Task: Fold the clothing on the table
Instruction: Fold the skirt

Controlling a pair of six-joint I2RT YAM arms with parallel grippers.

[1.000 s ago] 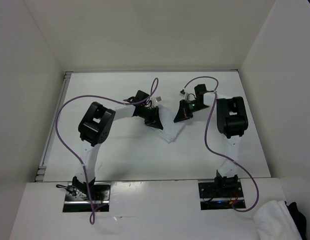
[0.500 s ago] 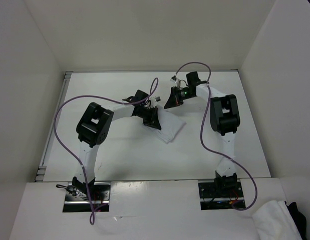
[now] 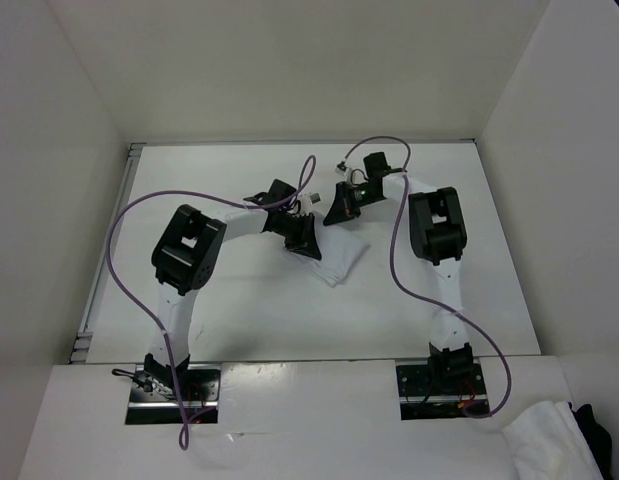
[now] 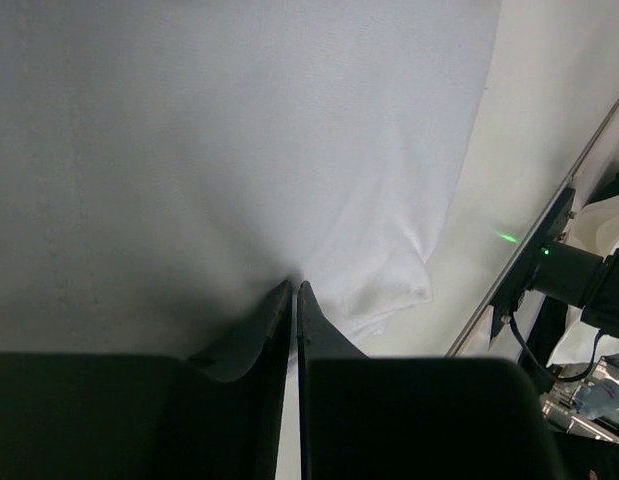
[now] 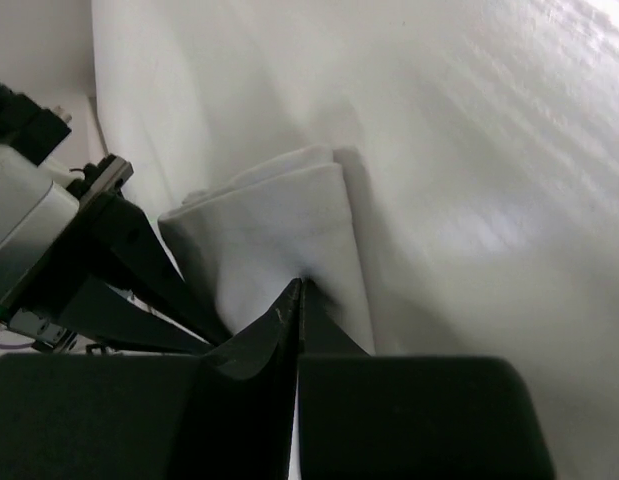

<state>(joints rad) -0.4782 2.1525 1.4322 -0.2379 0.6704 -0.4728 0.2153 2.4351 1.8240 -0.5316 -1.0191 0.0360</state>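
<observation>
From the top external view, my left gripper (image 3: 309, 247) and right gripper (image 3: 334, 212) met near the middle of the table (image 3: 239, 300), close together. The clothing (image 3: 341, 262) lay just under and to the right of them, a small white bundle with one corner pointing toward the near edge. At this size I could not tell how either pair of jaws stood.

From my left wrist, the left gripper (image 4: 293, 285) had its jaws nearly together, only a thin slit between them. The clothing (image 4: 239, 150) puckered right at their tips, so I was clamped on it. It spread away from me, with bare table (image 4: 529, 110) on the right.

From my right wrist, the right gripper (image 5: 297, 282) had its jaws pressed together, empty, over the clothing (image 5: 279, 220), which sat doubled over in layers, its folded edge on the right. Bare table (image 5: 469, 150) stretched away to the right.
</observation>
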